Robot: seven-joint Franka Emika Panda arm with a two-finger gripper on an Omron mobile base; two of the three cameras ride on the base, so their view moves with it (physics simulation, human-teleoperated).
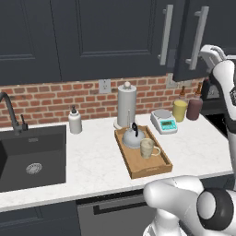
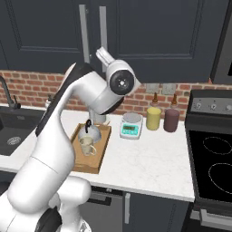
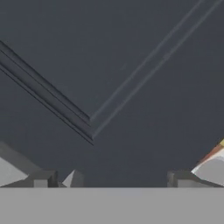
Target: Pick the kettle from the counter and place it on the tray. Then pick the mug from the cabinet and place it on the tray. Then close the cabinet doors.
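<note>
- Looking at the left base view, the kettle (image 1: 132, 137) and the mug (image 1: 147, 148) both sit on the tray (image 1: 152, 168) already, so the first two parts of the job look done to me.
- Kettle is at the 12 o'clock end of the tray, mug right beside it toward 5 o'clock, close enough that I can't tell if they touch. Same pair shows from the other side too: kettle (image 2: 90, 131), mug (image 2: 87, 145), tray (image 2: 84, 166).
- What's left is the doors. Right door (image 1: 196, 39) is swung out a bit, with its lower edge hanging in front of the brick wall, so I'd say it isn't shut. Left door (image 1: 117, 39) looks flush, though I wouldn't swear to it from here.
- Tool (image 3: 112, 181) has its two tips spread wide with nothing between them. It's pointed straight at a dark panelled door face (image 3: 109, 65), very close up, so my guess is it's lined up for a push.
- How things look: kettle is a squat silver dome with a black arched handle, upright. Mug is cream, upright, handle pointing roughly 3 o'clock in the left base view. Tray is light wood with a low rim, lying slantwise on the white stone desk (image 1: 92, 161).
- Doors are dark navy with long silver bar handles (image 1: 166, 34).
</note>
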